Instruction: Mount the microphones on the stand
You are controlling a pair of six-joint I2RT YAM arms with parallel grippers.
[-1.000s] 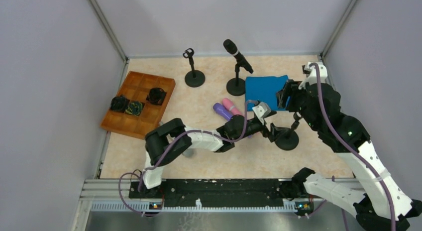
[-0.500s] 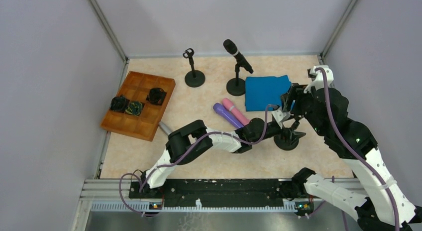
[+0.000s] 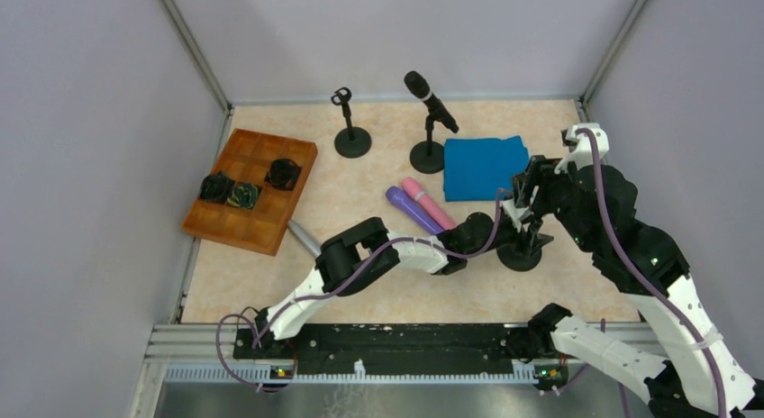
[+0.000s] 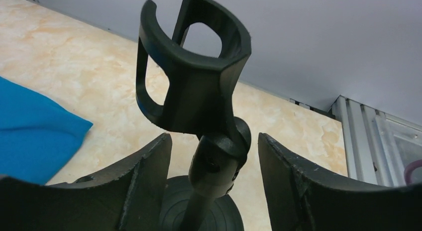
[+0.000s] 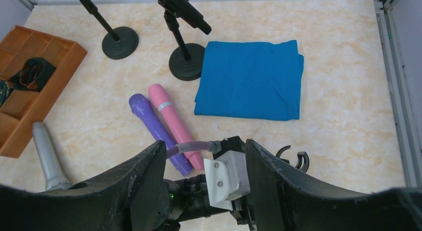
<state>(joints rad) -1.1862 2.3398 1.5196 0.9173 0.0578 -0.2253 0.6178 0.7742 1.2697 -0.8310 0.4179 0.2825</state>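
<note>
The left end effector [image 4: 214,141] is straddling the empty stand [image 4: 199,91] at its neck, jaws released. The right end effector [image 5: 204,146] is hovering above it, released and empty. The pink microphone [image 5: 170,122] and purple microphone [image 5: 154,126] are lying behind the left end effector. An off-centre squeeze risks toppling the stand.

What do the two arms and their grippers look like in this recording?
The left arm and right arm mix white shells with black joints; a purple cable runs along each. The left gripper and right gripper have broad, curved, matt black fingers. A white block sits on the left wrist.
</note>
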